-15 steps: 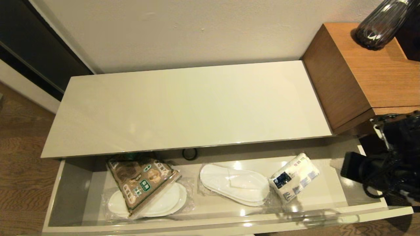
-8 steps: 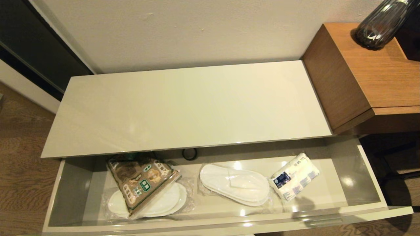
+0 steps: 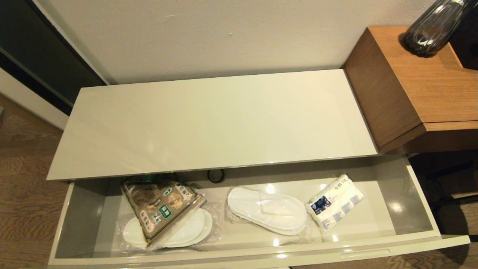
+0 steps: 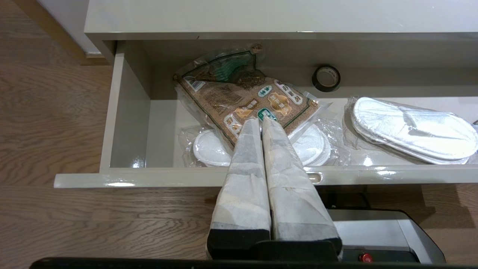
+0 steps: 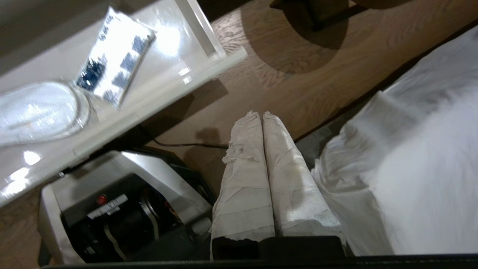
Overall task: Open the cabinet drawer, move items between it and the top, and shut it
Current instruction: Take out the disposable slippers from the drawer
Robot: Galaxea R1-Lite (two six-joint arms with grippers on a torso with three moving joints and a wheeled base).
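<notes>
Both grippers, left gripper (image 4: 261,121) and right gripper (image 5: 260,115), sit fully closed and empty, outside the cabinet drawer (image 3: 239,257) front edge, right one past its end over floor. You see snack bag (image 3: 162,205), slippers (image 3: 267,209), tissue pack (image 3: 334,201) and tape roll (image 3: 216,175) inside the pulled-out drawer; top (image 3: 216,123) unobstructed.

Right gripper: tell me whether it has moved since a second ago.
Yes. In the head view it stood beside the drawer's right end; now it has left that view and hangs shut over the floor, outside the drawer.
</notes>
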